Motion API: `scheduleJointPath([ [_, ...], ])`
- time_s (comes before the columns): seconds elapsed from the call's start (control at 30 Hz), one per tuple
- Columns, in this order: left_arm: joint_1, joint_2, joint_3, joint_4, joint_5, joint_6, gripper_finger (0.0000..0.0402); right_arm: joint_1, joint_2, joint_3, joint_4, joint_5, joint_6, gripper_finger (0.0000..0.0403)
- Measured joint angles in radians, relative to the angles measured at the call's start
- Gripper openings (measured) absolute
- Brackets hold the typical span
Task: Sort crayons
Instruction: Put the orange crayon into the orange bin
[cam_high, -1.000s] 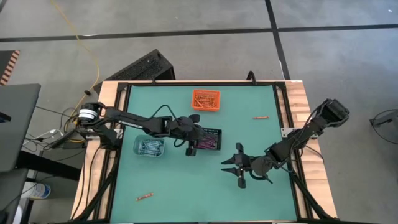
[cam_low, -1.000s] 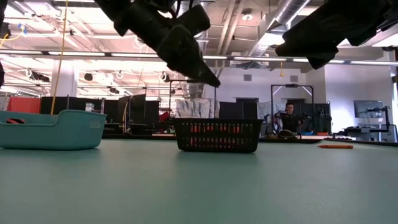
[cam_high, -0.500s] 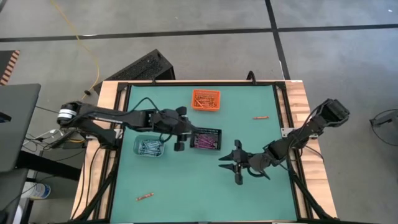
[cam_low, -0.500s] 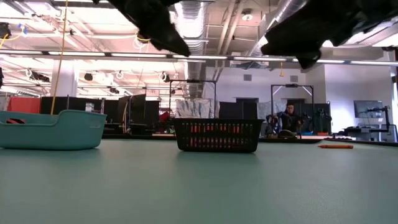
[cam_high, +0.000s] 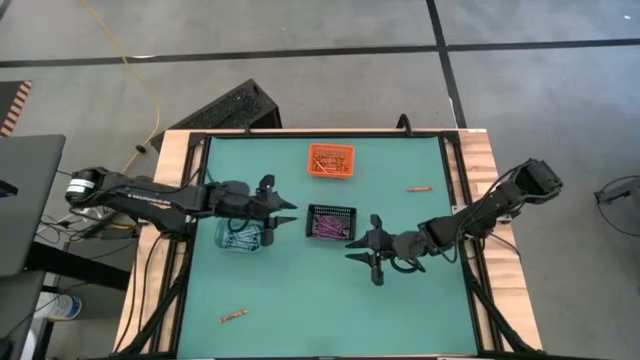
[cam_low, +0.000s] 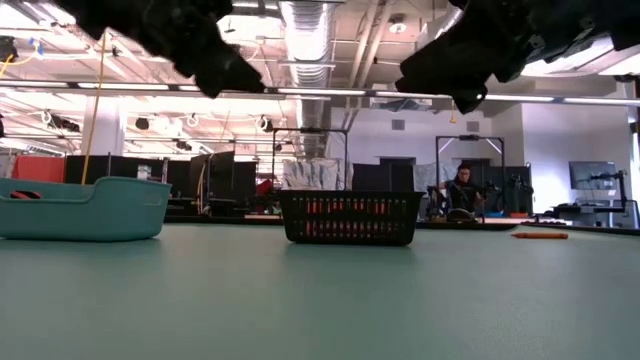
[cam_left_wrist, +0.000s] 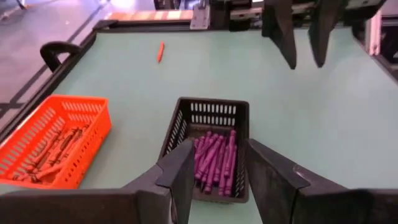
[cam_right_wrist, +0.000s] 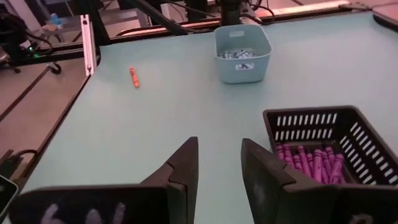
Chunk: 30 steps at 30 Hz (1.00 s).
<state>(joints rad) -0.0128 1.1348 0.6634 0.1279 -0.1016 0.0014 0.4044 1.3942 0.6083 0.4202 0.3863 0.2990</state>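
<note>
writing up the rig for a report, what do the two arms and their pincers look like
Both arms are dark, nearly black, built of slim jointed segments. The left arm has a pale ring at its base end and thin black cable loops near the wrist. Each ends in a two-finger pincer: the left pincer and right pincer have flat, tapered black fingers. The right pincer's body carries faint white markings.

A black slotted basket (cam_low: 349, 217) stands on the green table (cam_low: 320, 300), with stick-shaped contents faintly showing through its slots. Well to the left of the basket sits a teal bin (cam_low: 82, 208). To the right of the basket, farther back, one orange crayon (cam_low: 540, 235) lies flat on the table. Two dark arm parts hang above the basket, one on each side, both clear of the table. Behind the basket, a person (cam_low: 462, 190) sits in the room.
</note>
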Motion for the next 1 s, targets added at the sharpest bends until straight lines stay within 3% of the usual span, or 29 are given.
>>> scheduleJointPath([
  [0.23,-0.001,-0.118,-0.183,0.168,0.010,-0.081,0.0129,-0.052,-0.001,0.000,0.032,-0.061,-0.022,0.0117],
  [0.47,-0.005,-0.212,-0.286,0.237,0.011,-0.104,0.0129,-0.092,-0.001,0.000,0.029,-0.104,-0.077,0.0117],
  [0.87,-0.129,-0.248,-0.309,0.276,0.005,-0.143,0.0129,-0.215,-0.002,0.052,-0.014,-0.239,-0.046,0.0117],
  [1.0,-0.225,-0.273,-0.309,0.273,-0.094,-0.156,0.0129,-0.186,-0.024,0.057,-0.061,-0.230,-0.069,0.0117],
])
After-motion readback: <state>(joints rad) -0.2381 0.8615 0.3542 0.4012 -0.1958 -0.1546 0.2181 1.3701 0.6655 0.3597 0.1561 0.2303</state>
